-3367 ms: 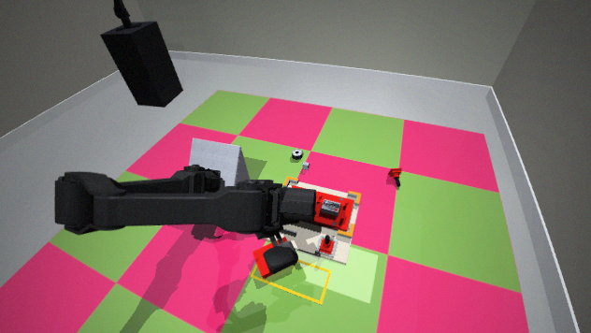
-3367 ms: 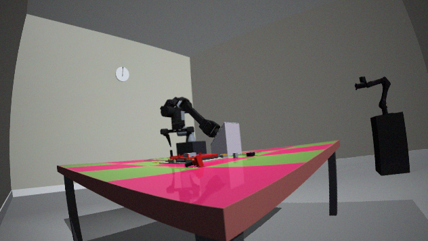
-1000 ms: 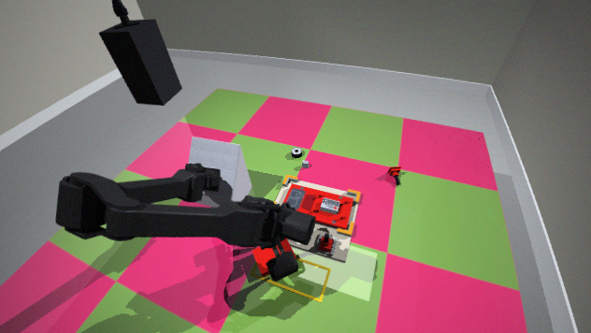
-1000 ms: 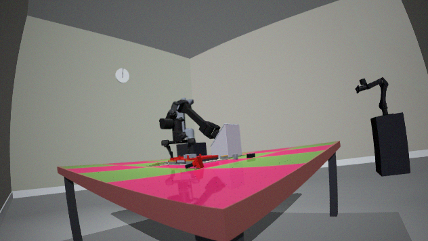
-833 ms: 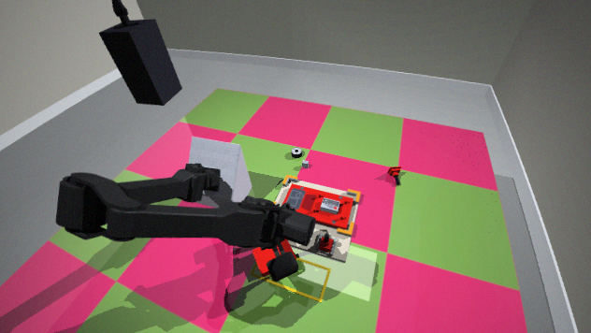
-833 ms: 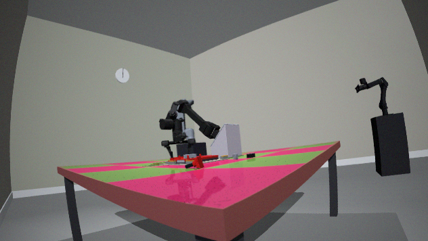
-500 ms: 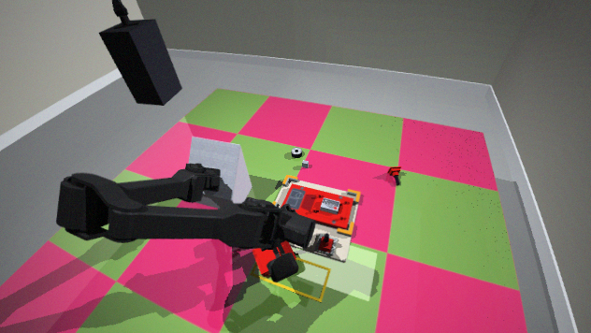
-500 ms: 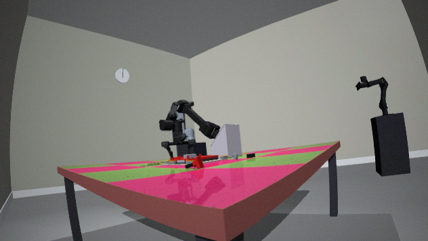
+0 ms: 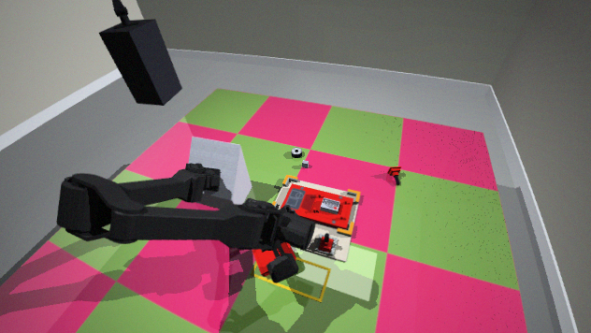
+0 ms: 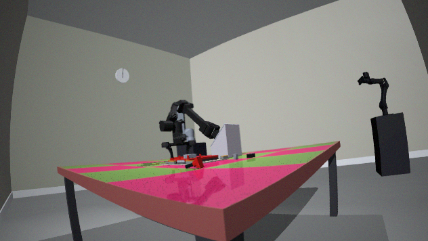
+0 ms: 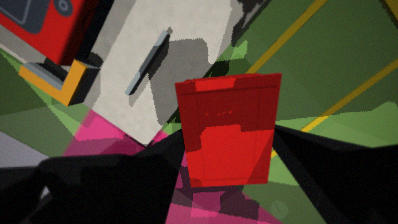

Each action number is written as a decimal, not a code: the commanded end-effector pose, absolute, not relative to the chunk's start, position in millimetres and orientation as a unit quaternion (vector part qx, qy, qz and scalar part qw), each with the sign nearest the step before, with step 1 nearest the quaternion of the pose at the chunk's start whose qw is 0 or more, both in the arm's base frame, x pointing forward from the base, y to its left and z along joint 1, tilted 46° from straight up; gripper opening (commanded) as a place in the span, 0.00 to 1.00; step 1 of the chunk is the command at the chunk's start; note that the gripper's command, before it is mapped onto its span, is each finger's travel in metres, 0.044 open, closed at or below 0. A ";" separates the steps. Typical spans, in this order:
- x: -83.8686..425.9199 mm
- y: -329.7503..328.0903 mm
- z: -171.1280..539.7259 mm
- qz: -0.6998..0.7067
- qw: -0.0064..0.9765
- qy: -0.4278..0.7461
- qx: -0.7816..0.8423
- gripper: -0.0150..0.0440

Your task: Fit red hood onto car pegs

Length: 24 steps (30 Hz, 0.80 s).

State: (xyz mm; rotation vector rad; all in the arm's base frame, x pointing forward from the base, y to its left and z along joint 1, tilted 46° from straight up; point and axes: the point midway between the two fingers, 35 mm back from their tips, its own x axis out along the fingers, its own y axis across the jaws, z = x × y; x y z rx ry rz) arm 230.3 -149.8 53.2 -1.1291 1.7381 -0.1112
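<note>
Gripping looks best across the hood's [image 9: 263,258] [image 11: 230,150] long sides, shell probably light, stiff, slick; hood lies by the chassis [image 9: 312,206] [image 11: 42,37], gripper [image 9: 272,260] [image 10: 171,156] [image 11: 224,131] fairly wide at both edges, firm contact cannot be told.

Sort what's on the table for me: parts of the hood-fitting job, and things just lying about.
Job:
- red hood
- toy car
- engine block
- orange-cornered jig

Apparently just lying about:
- black-and-white wheel
- small grey block
- red-and-black object
- pale wedge-shaped block
</note>
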 end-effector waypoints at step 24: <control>232.9 -115.2 85.7 -0.045 0.509 0.721 -0.468 0.25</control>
